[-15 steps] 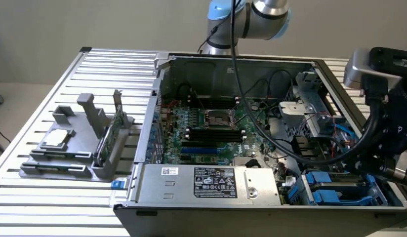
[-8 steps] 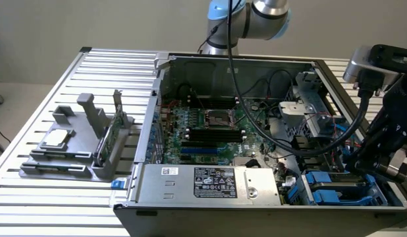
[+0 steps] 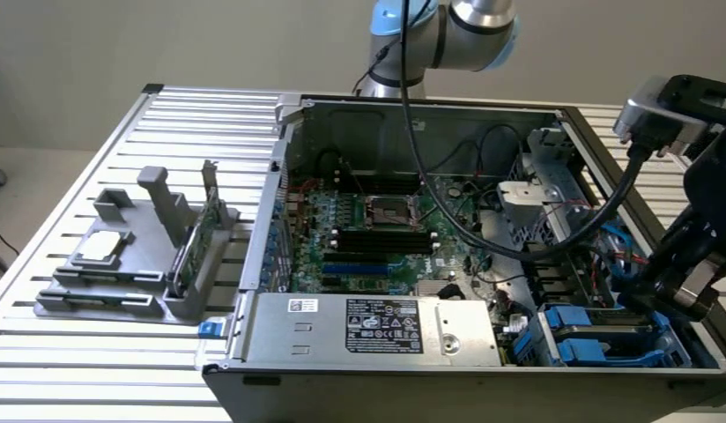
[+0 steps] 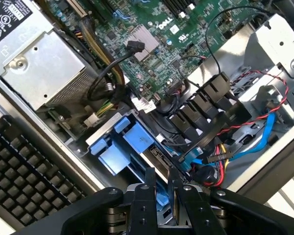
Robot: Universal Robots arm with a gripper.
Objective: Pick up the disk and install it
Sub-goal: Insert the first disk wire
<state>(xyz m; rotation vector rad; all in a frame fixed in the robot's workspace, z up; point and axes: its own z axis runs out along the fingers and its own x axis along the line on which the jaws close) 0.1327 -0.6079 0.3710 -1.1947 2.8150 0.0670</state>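
Your pincer point(image 4: 160, 176) has its two black fingers point(image 4: 149, 180) drawn close together. They are clamped on a strip of bright blue plastic, the carrier of the disk point(image 4: 161, 199). You see the disk edge-on between them, with its labelled face hidden.

The disk sits low in the drive bay point(image 3: 598, 339), in the near corner of the computer case point(image 3: 457, 388) on the exterior view's right. It is just beside other blue carrier parts point(image 4: 125, 142) in the same bay. Close to the bay, a bundle of red, yellow and blue cables point(image 4: 264, 129) runs along the case's side wall.

Along the case's near edge, next to the bay, you have the silver-grey power supply point(image 3: 363, 324) with its label facing up. Beyond it, the green motherboard point(image 3: 375, 229) covers the case floor.

The case lies open on a slatted metal table point(image 3: 57, 352). Well apart from it, toward the table's edge on the exterior view's left, stands a grey holder point(image 3: 140, 286). It carries a small square silver chip point(image 3: 105, 247) and a thin upright card point(image 3: 208, 220).
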